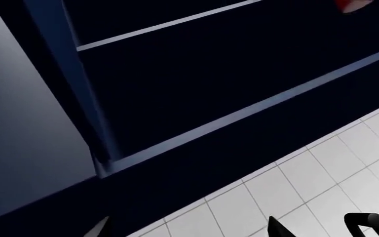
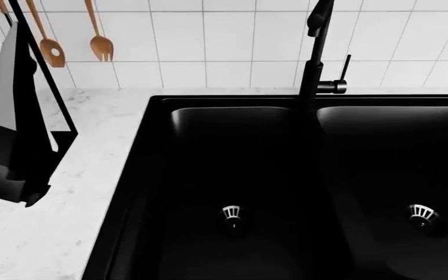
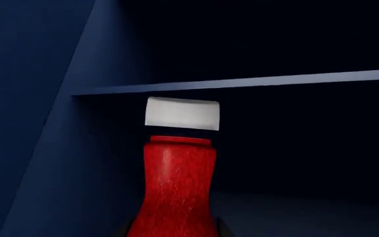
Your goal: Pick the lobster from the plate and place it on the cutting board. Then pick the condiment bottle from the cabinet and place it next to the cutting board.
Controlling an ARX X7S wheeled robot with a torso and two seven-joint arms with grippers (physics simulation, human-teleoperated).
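The condiment bottle [image 3: 178,177], red with a white cap [image 3: 182,113], stands upright inside the dark blue cabinet [image 3: 57,123] in the right wrist view. My right gripper [image 3: 174,230] is shut on its body, with dark fingertips [image 3: 126,230] pressed against both sides. My left gripper [image 1: 189,230] is open and holds nothing. It hangs over white wall tiles [image 1: 295,182] just below the cabinet's shelves [image 1: 242,111]. A red sliver [image 1: 354,4] shows at the edge of the left wrist view. The lobster, the plate and the cutting board are out of view.
The head view looks down on a black double sink [image 2: 232,175] with a tall black faucet [image 2: 314,64], set in a white marble counter [image 2: 68,192]. Wooden utensils [image 2: 100,41] hang on the tiled wall. My raised left arm [image 2: 6,146] fills the left edge.
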